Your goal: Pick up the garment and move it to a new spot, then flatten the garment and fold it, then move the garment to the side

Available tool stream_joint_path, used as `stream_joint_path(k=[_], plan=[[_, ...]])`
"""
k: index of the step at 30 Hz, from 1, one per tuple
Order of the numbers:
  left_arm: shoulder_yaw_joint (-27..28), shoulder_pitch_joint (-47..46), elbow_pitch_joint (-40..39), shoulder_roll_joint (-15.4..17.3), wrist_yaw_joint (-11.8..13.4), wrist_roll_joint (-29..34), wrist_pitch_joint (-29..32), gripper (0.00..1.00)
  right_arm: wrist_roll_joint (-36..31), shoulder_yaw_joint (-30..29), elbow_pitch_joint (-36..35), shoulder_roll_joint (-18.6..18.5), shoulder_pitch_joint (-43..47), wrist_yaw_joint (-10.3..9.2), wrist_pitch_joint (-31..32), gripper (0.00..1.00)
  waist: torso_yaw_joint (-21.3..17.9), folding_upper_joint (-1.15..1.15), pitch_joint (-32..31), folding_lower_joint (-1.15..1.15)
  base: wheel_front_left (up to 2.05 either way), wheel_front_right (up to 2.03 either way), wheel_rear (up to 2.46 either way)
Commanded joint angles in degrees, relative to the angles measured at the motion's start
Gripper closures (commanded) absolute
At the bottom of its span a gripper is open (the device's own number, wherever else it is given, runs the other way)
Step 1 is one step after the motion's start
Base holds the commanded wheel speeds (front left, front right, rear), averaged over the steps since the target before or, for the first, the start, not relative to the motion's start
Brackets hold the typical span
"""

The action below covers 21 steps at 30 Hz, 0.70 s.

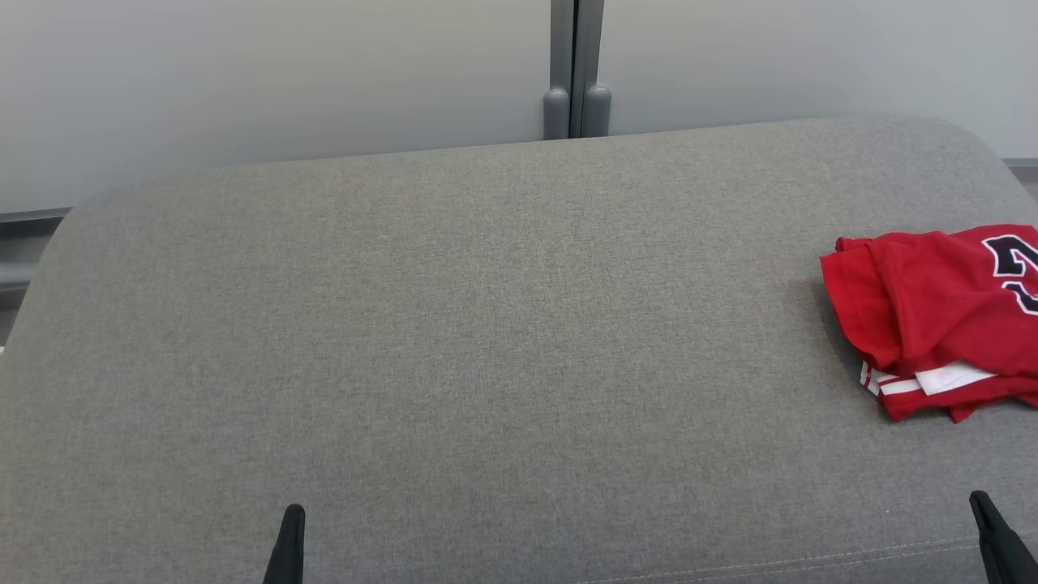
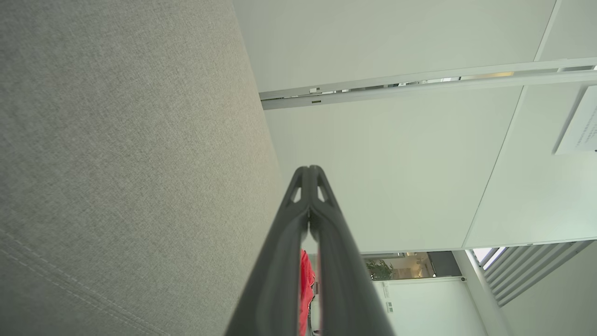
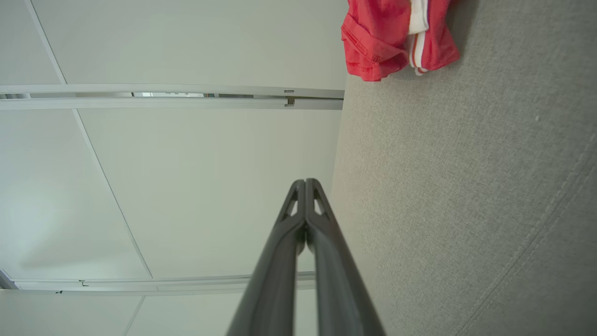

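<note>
We find the left gripper and right gripper each shut, holding nothing, at the near edge of the grey cushion. One red garment lies in loose folds at the cushion's right side, well apart from both. In our judgement, this fits either a garment awaiting pickup or one folded and set aside. Count: two grippers, one garment, one cushion.
</note>
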Motion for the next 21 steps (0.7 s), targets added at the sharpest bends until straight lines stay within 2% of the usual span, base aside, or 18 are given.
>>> stream_joint_path(k=[1, 10, 21], plan=[[0.3, 0.6, -0.5, -0.2, -0.4, -1.2, 0.3, 1.0, 1.4, -0.3, -0.5, -0.2, 0.7, 0.02, 0.4, 1.0, 0.0, 0.0, 0.0, 0.0, 0.0, 0.0, 0.0], [0.7, 1.6, -1.3, -0.7, -1.0, -4.2, 0.8, 1.0, 5.2, -0.8, -1.0, -0.2, 1.5, 0.02, 1.4, 1.0, -0.2, 0.0, 0.1, 0.0, 0.0, 0.0, 0.0], [0.8, 1.5, -1.2, -0.8, -0.9, -4.0, 0.9, 1.0, 5.0, -0.8, -1.0, -0.2, 1.4, 0.02, 1.3, 1.0, -0.2, 0.0, 0.1, 0.0, 0.0, 0.0, 0.0]])
